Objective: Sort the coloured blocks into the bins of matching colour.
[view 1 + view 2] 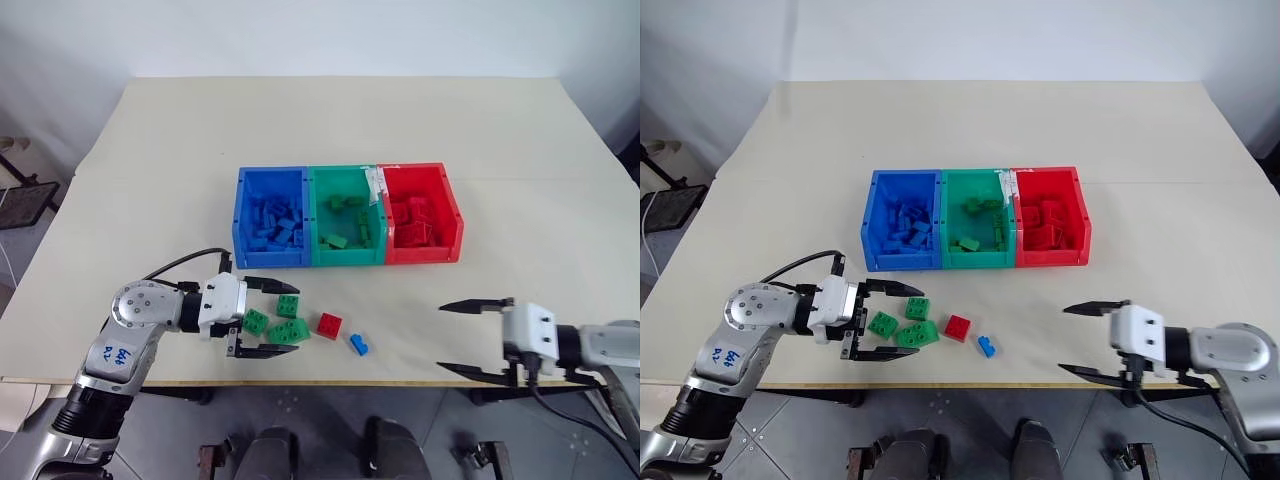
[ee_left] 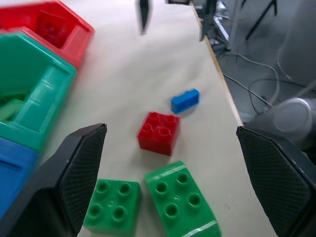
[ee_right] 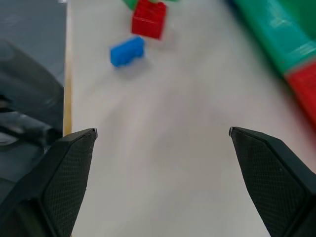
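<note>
Five loose blocks we are listing near the bins (image 1: 345, 258): three green blocks (image 1: 288, 331) are lying between our left gripper's (image 1: 283, 319) wide-open, empty fingers, red block (image 1: 329, 324) and blue block (image 1: 359, 345) rightward, our right gripper (image 1: 460, 338) gaping empty farther off.

bins in a row: blue bin (image 1: 243, 215), green bin (image 1: 316, 215), red bin (image 1: 452, 215). loose on cream table (image 1: 340, 120): three green blocks (image 1: 288, 330), red block (image 1: 329, 324), blue block (image 1: 359, 345). black cross-hatched fingers (image 2: 81, 163).
</note>
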You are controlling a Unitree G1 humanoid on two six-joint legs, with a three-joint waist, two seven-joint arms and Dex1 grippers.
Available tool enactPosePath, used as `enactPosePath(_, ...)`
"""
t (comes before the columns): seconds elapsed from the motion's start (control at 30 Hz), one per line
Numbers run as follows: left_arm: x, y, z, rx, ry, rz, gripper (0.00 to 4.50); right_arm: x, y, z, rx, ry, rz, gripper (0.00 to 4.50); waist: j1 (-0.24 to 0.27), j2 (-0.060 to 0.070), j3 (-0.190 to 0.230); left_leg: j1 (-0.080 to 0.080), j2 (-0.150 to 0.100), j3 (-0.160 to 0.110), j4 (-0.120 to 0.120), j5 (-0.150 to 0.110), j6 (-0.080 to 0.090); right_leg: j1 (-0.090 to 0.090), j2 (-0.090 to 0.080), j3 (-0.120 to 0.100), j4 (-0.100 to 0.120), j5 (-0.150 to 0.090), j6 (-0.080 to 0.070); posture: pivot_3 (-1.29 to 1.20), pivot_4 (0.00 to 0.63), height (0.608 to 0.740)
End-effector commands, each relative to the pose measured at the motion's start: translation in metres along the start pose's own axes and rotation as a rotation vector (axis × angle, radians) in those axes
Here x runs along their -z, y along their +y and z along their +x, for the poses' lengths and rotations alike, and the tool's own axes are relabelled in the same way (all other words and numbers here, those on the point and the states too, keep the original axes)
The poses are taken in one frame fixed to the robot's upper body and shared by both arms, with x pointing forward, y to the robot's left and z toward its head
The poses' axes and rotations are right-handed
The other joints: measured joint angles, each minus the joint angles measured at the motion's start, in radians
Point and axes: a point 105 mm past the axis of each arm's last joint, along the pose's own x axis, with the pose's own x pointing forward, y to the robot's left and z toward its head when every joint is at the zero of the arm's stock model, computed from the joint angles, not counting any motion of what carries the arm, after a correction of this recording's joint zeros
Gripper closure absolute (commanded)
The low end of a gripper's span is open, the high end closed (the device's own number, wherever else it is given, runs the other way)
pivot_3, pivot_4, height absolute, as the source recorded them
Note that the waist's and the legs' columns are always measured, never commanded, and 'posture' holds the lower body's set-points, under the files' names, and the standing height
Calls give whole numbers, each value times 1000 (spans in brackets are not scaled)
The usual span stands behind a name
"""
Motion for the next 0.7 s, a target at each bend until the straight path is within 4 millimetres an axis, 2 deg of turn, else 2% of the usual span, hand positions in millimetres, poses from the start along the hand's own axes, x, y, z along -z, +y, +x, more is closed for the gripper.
enactPosePath(0.03, -3, -1, -11, -33, 30, 35, 0, -18, 10, 35, -80, -20, 38, 17, -1, 0, 0, 0, 1, -1, 0, 0, 0, 0, 1, 0, 0, 0, 0, 0, 150, 740)
enactPosePath(0.17, 1, -5, -20, -64, 60, 23, 0, -13, 12, 68, -73, 5, 49, 17, 13, -1, 0, -2, 0, -3, 0, -1, -1, -1, 1, -2, 0, 0, 0, 0, 150, 740)
enactPosePath(0.23, 1, -6, -21, -74, 68, 26, 0, -9, 14, 76, -78, 16, 43, 17, 19, -1, 0, -2, 0, -3, 0, -1, -1, -1, 1, -2, -1, 0, 0, 0, 150, 740)
enactPosePath(0.33, -3, -5, -26, -101, 74, 30, 0, -5, 5, 74, -38, 40, 30, 578, 22, -1, 0, -2, 1, -2, 1, -1, -1, 0, 1, -2, 0, 0, 0, 0, 150, 740)
enactPosePath(0.5, -2, -6, -32, -129, 93, 24, 0, 1, 5, 63, -43, 59, 10, 2316, 22, -1, 0, -2, 1, -2, 3, -1, -1, 0, 2, -2, 1, 1, -1, 0, 150, 740)
enactPosePath(0.67, -3, -3, -34, -172, 87, 22, 0, 1, 4, 59, -43, 36, 15, 3977, 21, -1, -1, -2, 1, -2, 3, -1, -1, 0, 2, -2, 1, 1, -1, 0, 150, 740)
enactPosePath(0.7, -3, -2, -34, -188, 80, 19, 0, -2, 2, 59, -35, 19, 14, 4167, 21, -1, -1, -2, 1, -2, 3, -1, -1, 0, 2, -2, 1, 1, -1, 0, 150, 740)
